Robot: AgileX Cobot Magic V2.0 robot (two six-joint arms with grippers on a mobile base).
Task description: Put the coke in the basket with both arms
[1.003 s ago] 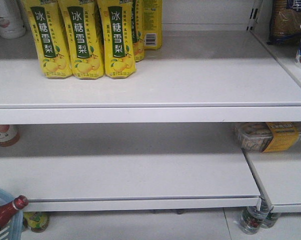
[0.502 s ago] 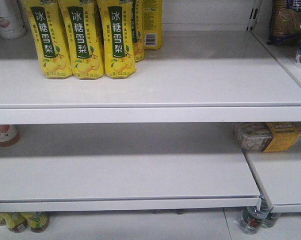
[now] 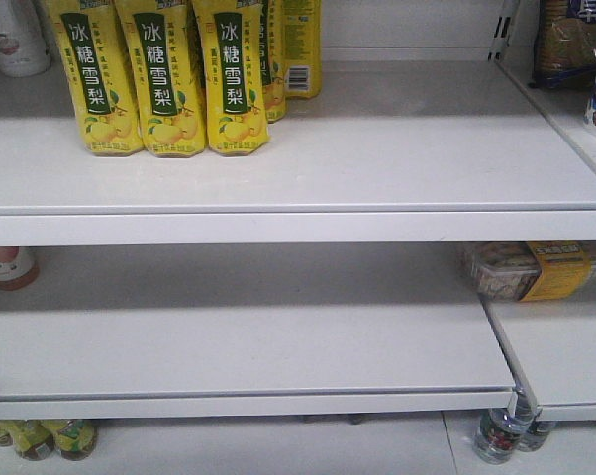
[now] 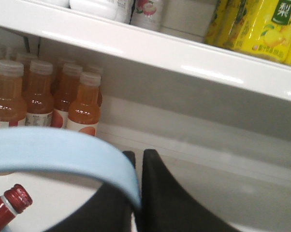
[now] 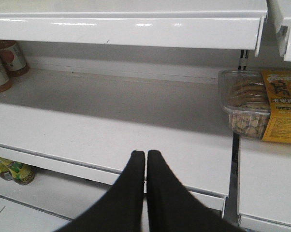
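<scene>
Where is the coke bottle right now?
Only its red cap and neck show, in the left wrist view's bottom-left corner: the coke sits just under the blue basket handle, left of the left claw.

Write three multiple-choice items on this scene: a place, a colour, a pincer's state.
1. Where do the yellow pear drink bottles stand? A upper shelf, left; B middle shelf, right; C floor.
2. What colour is the basket handle in the left pincer? A red; B light blue; C green.
3. How is the right pincer? A wide open; B shut on a bottle; C shut, empty.
Key: 1 A, the front view shows them there; 2 B, a pale blue band runs between its fingers; 3 C, tips together, nothing between.
</scene>
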